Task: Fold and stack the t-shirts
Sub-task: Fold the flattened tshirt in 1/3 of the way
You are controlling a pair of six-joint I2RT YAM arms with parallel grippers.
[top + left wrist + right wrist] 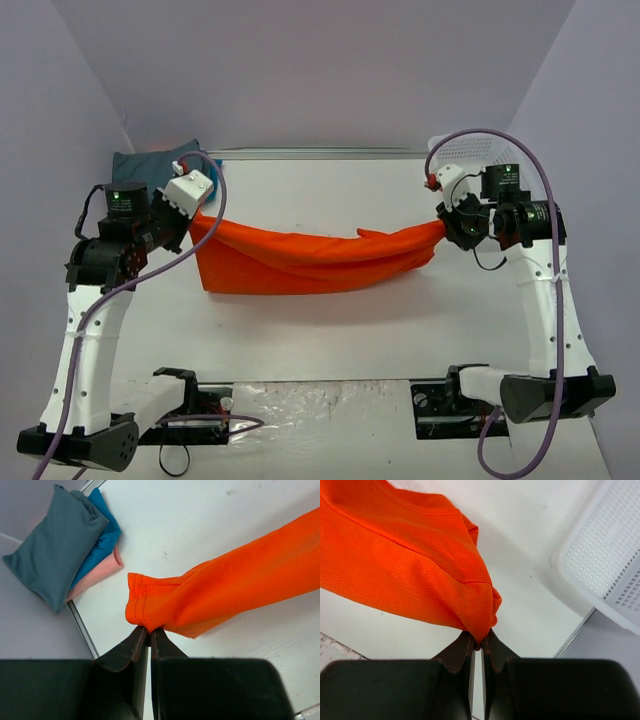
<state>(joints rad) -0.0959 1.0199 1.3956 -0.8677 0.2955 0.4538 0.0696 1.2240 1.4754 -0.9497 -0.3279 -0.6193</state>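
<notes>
Folds ran the length of an orange t-shirt (310,262) strung from left to right above the white table (320,340). It was bunched into a long, creased band that sagged in the middle and hung deeper at its left end. The left gripper (149,630) was pinched together on a corner of the hem, where two rows of orange stitching showed. The right gripper (481,639) was clamped on a gathered knot of cloth at the opposite end. Seen from the right wrist, the fabric was a fine, pin-holed knit, bright and unmarked, with a stitched seam curving across its upper part. Whether the lowest fold touched the table could not be told. Three folded shirts lay stacked at the far left corner, their edges fanned out: a dark grey-teal shirt (52,545) on top, a bright blue shirt (102,535) under it and a pale pink shirt (97,572) at the bottom. A white mesh basket (605,565) stood at the far right corner, near the right gripper.
</notes>
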